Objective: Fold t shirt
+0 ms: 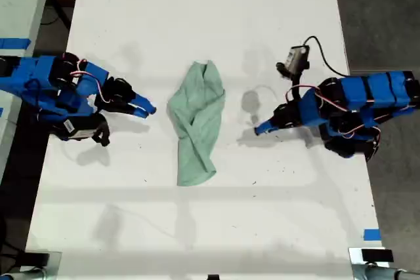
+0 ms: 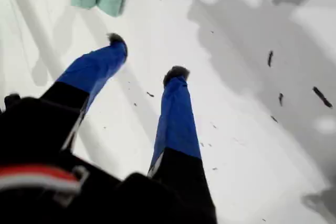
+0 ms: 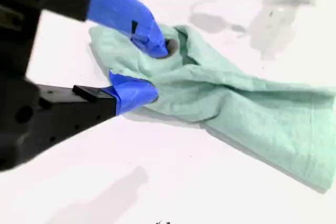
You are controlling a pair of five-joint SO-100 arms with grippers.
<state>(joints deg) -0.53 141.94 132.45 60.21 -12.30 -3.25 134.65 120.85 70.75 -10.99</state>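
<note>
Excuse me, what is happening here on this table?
Two blue arms face a mint-green t shirt, which lies crumpled in the middle of the white table, not folded yet. My first hand is open over bare table, the shirt just ahead. My second hand is open too, pointed at the shirt. The exterior view shows neither arm touching it.

White table (image 1: 197,227) on grey floor (image 1: 387,18), blue tape (image 1: 371,235).

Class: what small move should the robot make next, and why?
Probably ease my second gripper forward onto the t shirt edge: its jaws stand open right beside the crumpled cloth, while my first gripper is open over the table, farther off.
</note>
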